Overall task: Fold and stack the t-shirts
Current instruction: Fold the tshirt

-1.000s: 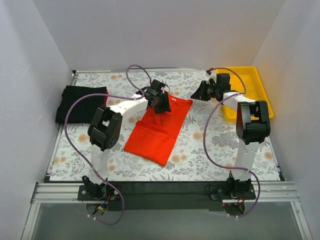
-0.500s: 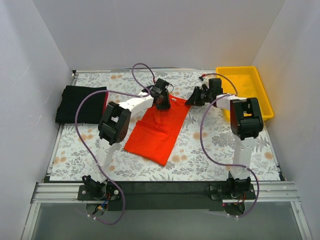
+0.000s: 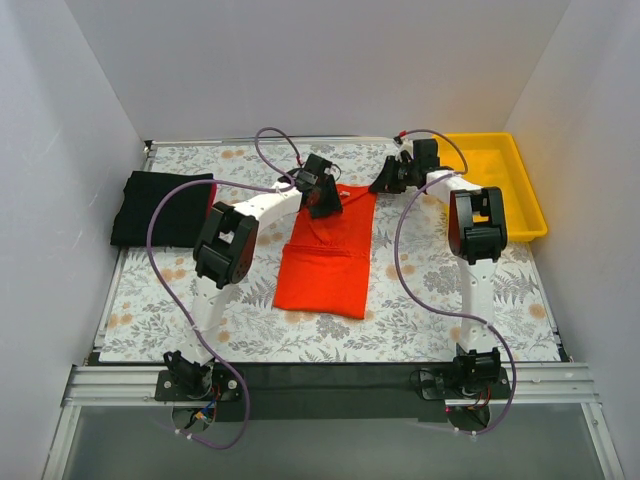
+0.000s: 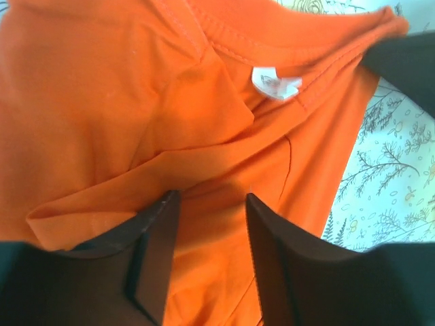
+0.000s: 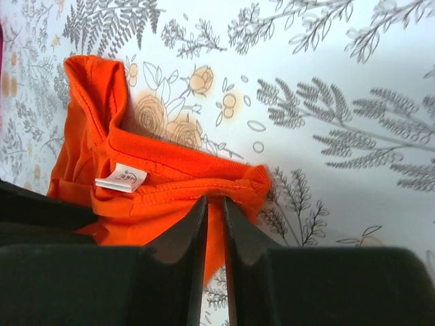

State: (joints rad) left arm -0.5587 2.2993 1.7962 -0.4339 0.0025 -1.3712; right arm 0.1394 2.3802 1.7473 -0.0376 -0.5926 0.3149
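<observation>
I see orange-red t-shirt [image 3: 330, 260] flat mid-table [image 3: 430, 290], collar toward far edge. Right gripper [image 5: 215, 202] pinched tight on collar edge near white neck label [image 5: 121, 179]. Left gripper [image 4: 209, 201] fingers apart over cloth below collar. Folded black t-shirt [image 3: 160, 207] far left.

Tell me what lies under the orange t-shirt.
Floral table cover shows around the orange t-shirt, so it likely continues beneath. Anything else under the cloth is covered from view.

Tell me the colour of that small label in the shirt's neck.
White label on the orange-red t-shirt; best in left wrist view.
</observation>
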